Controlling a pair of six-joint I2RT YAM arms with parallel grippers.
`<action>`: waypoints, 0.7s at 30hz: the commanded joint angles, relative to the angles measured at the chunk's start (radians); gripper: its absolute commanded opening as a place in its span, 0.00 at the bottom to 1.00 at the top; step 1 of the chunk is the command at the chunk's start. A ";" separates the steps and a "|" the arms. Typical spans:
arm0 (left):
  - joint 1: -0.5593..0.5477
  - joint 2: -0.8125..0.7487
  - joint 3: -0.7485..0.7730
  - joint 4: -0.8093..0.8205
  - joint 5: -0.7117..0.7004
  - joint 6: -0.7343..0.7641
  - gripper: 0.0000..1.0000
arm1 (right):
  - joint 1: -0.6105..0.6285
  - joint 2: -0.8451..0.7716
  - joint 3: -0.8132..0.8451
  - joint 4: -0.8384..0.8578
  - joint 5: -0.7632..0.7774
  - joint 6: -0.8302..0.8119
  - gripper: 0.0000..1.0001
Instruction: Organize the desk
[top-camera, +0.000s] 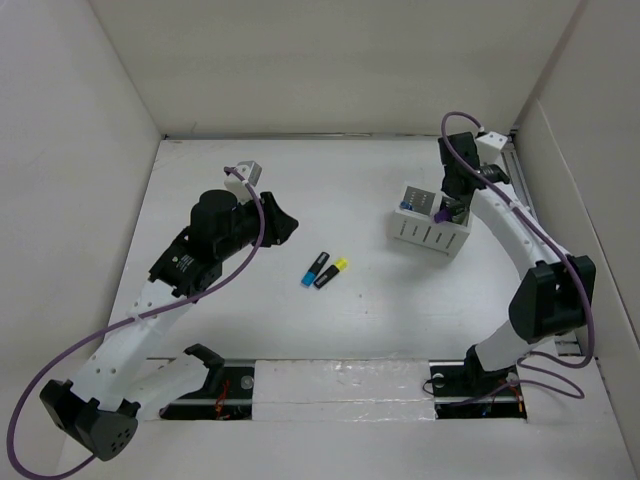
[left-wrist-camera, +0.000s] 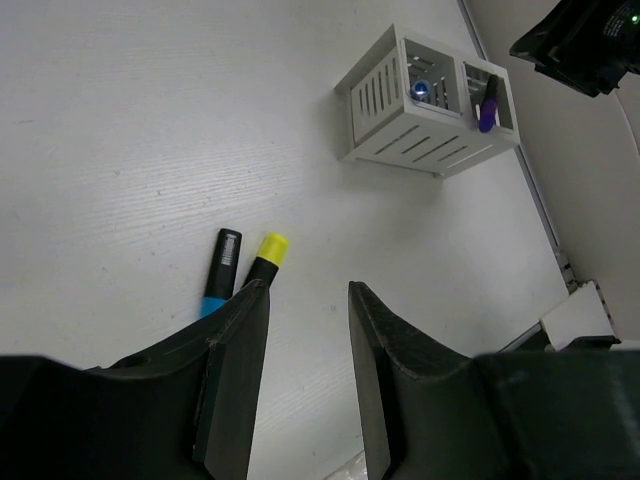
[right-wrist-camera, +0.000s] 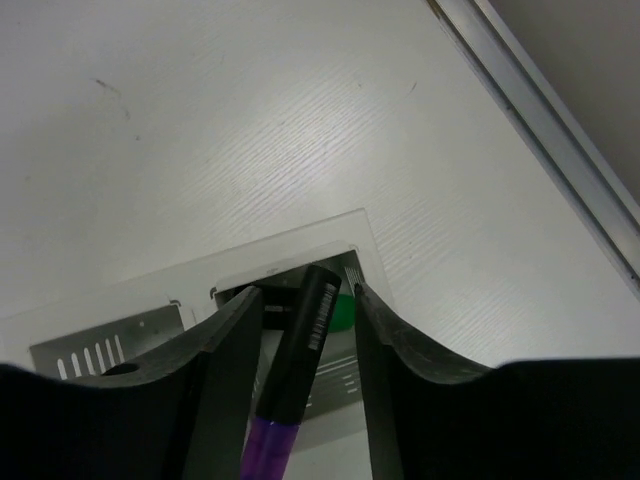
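The white counter (top-camera: 360, 330) filled the enclosure floor. At its 2 o'clock, the right pincer (right-wrist-camera: 308, 296) hung over the pen holder (top-camera: 430, 238), jaws apart around a purple marker (right-wrist-camera: 300, 350) that seemed seated in a compartment, so this drop-off looked nearly done. The next move called for the right pincer to reach the blue marker (top-camera: 314, 269) or yellow marker (top-camera: 331, 274) at the 3 o'clock of the left pincer, also apart.
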 joint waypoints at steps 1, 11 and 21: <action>0.005 0.004 0.043 0.017 0.003 -0.009 0.34 | 0.019 -0.050 -0.010 0.039 0.043 0.023 0.49; 0.005 -0.003 0.080 -0.019 -0.044 -0.020 0.34 | 0.031 -0.119 -0.035 0.045 -0.062 0.017 0.47; 0.005 0.005 0.127 -0.060 -0.107 -0.013 0.34 | 0.339 -0.287 -0.208 0.163 -0.441 0.107 0.07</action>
